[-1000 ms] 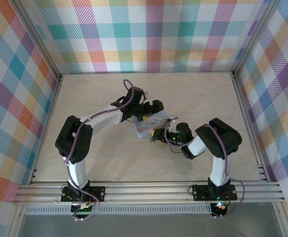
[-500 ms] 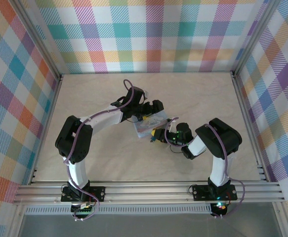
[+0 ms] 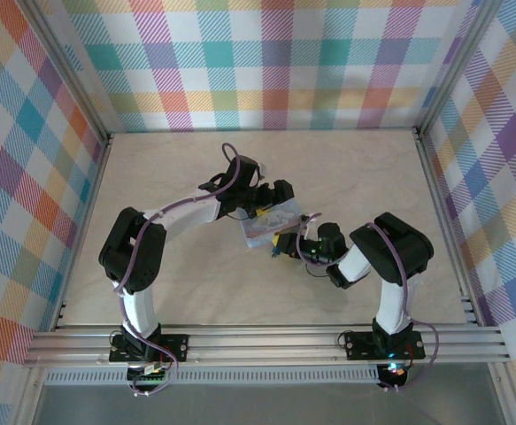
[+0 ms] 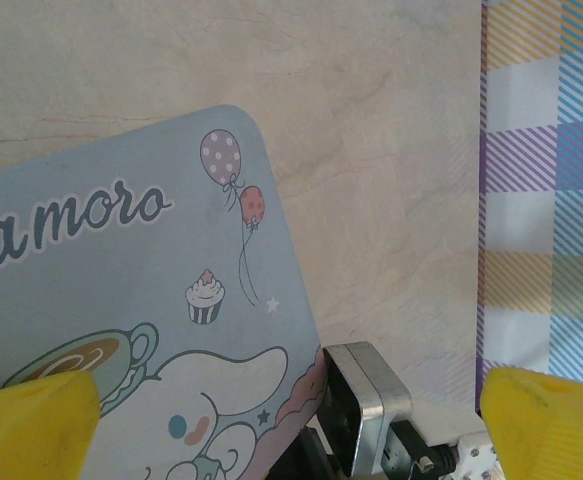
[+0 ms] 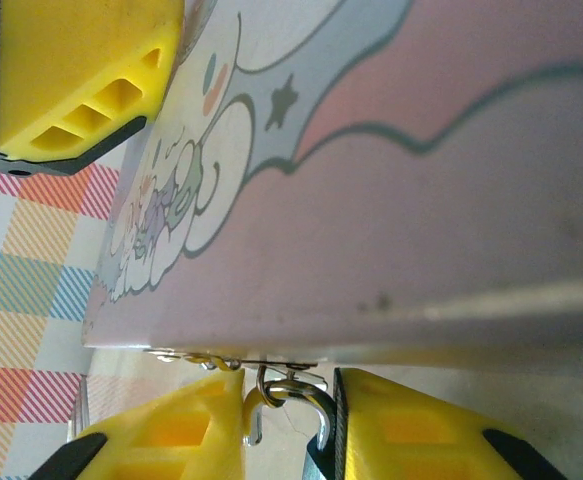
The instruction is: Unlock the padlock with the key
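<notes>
The tiny padlock (image 5: 318, 394) hangs at the pale blue dog tin's (image 5: 391, 190) front edge. Its thin silvery shackle is hooked through a small ring under the rim, one shackle end hanging free. A sliver of its teal-blue body shows at the frame's bottom. My right gripper (image 5: 291, 430) is part open around the padlock, yellow fingers (image 5: 171, 440) on either side; it sits at the tin's near corner (image 3: 284, 244). No key is visible. My left gripper (image 4: 286, 410) stands open over the tin's lid (image 4: 121, 270), one finger (image 4: 31, 425) above the lid, the other beyond its edge.
The tin (image 3: 271, 221) lies mid-table between both arms. A metal hasp (image 4: 366, 400) juts from its side. The left gripper's finger (image 5: 71, 70) hangs over the lid. Checked walls enclose the table (image 3: 373, 177) on three sides.
The right wrist has shifted slightly toward the near side at the tin's corner. The left arm and tin stay where they were.
</notes>
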{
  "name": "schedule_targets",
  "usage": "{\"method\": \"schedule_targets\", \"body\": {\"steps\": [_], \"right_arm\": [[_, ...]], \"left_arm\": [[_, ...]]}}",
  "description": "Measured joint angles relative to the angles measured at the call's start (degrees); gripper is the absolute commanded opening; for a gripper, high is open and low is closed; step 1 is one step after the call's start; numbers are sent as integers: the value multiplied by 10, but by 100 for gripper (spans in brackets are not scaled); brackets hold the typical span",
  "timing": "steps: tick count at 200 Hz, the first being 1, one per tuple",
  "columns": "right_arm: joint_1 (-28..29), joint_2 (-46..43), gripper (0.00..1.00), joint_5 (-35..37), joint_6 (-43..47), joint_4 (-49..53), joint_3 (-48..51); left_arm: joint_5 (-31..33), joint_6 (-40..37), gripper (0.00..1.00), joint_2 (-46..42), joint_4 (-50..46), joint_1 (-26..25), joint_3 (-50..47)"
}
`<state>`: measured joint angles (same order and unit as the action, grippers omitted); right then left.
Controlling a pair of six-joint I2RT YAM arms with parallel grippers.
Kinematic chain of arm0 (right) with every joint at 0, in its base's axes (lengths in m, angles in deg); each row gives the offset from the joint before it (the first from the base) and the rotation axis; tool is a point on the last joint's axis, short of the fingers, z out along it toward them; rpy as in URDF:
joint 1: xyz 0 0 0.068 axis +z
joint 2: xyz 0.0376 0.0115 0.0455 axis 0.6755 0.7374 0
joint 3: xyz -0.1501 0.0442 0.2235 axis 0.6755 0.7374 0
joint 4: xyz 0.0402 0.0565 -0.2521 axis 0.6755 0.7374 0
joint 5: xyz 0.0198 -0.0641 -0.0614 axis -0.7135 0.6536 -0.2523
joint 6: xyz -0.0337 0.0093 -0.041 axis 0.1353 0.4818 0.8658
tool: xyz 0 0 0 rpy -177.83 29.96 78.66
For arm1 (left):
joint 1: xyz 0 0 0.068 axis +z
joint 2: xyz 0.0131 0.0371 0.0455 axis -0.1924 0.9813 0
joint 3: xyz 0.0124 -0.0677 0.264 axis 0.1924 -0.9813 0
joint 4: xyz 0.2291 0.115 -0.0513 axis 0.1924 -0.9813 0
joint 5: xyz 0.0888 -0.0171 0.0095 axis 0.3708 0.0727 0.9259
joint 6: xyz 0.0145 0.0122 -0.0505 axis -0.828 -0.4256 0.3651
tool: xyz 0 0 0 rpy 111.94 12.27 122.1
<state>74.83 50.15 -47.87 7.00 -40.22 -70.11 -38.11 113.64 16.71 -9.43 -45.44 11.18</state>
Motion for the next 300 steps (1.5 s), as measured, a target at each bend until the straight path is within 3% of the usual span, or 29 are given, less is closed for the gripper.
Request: {"method": "schedule_targets", "body": {"steps": [79,177,227,300], "right_arm": [[0,0,35,-11,1,-21,21],[-1,6,34,-14,1,-31,19],[-8,5,25,-8,5,-22,22],[-9,10,27,-16,0,-20,17]], "left_arm": [[0,2,98,0,0,0,0],[0,2,98,0,0,0,0],[0,2,98,0,0,0,0],[0,2,98,0,-1,0,0]]}}
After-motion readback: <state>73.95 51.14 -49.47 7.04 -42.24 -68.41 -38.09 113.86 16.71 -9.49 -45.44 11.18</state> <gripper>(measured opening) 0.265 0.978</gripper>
